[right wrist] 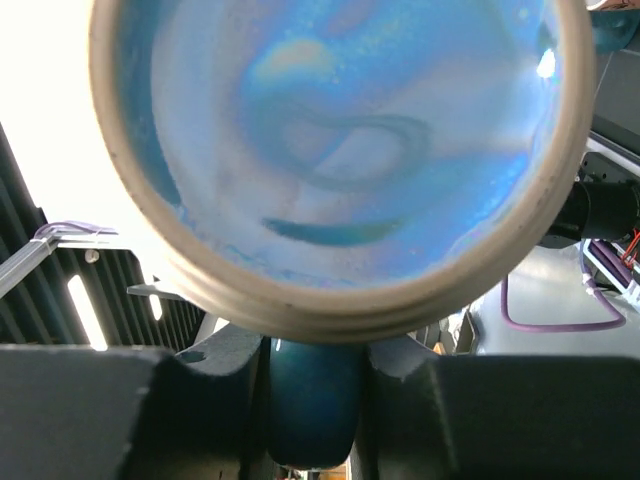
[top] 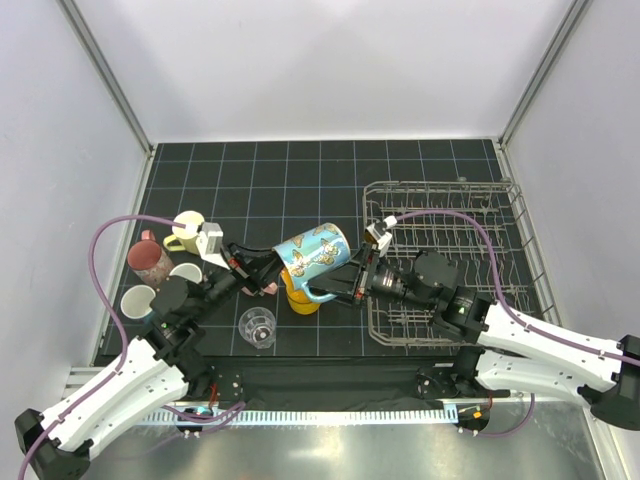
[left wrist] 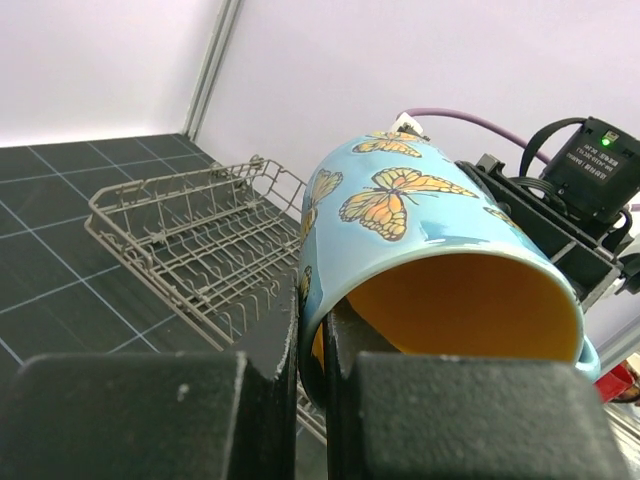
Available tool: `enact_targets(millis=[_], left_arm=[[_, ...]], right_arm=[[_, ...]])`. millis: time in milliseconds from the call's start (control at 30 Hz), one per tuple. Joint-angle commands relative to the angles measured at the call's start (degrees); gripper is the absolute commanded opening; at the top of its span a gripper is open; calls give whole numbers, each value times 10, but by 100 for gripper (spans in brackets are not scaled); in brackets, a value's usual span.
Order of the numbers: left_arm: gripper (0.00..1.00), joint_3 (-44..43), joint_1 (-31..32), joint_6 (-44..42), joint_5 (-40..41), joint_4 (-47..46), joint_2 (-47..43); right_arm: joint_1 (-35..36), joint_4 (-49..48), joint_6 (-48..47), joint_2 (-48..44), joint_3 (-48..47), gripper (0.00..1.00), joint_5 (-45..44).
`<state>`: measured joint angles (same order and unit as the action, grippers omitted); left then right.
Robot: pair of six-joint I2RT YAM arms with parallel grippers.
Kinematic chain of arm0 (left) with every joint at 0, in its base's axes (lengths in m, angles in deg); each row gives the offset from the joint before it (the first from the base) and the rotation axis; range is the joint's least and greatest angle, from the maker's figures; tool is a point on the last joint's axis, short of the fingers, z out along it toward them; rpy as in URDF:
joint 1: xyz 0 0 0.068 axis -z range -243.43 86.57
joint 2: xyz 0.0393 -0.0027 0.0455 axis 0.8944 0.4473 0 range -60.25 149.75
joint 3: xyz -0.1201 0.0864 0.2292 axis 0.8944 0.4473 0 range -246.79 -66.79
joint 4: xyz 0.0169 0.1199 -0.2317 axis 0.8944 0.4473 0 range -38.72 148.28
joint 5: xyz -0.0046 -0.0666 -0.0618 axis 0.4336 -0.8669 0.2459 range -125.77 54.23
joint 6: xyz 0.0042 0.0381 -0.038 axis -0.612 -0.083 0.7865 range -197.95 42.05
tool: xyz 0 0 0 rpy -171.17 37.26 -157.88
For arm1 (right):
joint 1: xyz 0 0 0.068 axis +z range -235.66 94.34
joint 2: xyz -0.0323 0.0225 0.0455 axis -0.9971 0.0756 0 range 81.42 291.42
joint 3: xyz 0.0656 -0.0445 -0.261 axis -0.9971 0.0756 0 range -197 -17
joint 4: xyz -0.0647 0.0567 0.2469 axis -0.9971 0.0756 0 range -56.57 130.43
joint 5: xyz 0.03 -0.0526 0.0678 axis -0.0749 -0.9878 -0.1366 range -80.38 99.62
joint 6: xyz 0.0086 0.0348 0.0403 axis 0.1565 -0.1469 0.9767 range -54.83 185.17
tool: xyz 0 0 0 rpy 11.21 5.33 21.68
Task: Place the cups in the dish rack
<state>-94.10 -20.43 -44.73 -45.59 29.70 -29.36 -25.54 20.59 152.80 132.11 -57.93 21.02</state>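
A blue cup with orange butterflies (top: 315, 255) hangs tilted above the mat, left of the dish rack (top: 440, 186). My left gripper (top: 266, 270) is shut on its rim: in the left wrist view one finger sits outside the blue wall and one inside the orange interior (left wrist: 460, 300), my left gripper (left wrist: 320, 340) pinching that wall. My right gripper (top: 337, 287) is shut on the cup's handle; the right wrist view shows the dark blue handle (right wrist: 312, 400) squeezed between the fingers, under the cup's base (right wrist: 340, 150). The dish rack (left wrist: 190, 240) holds no cup.
An orange-yellow mug (top: 300, 297) stands right under the held cup, with a clear glass tumbler (top: 257, 327) in front of it. At the left stand a pale yellow mug (top: 187, 232), a maroon mug (top: 150, 262) and two white-rimmed cups (top: 140, 300).
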Motion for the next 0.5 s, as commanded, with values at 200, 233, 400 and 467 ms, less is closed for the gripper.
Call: enact_targets(millis=[200, 233, 400, 467], left_arm=[[0, -13, 4, 5, -76, -105, -22], [1, -8, 4, 1, -84, -108, -25], [3, -13, 4, -14, -135, -104, -29], [8, -15, 4, -18, -136, -96, -32]], right_arm=[[-6, -45, -34, -9, 4, 4, -95], [-5, -60, -44, -7, 6, 4, -97], [-6, -101, -70, -9, 35, 4, -140], [-6, -126, -97, -11, 45, 4, -151]])
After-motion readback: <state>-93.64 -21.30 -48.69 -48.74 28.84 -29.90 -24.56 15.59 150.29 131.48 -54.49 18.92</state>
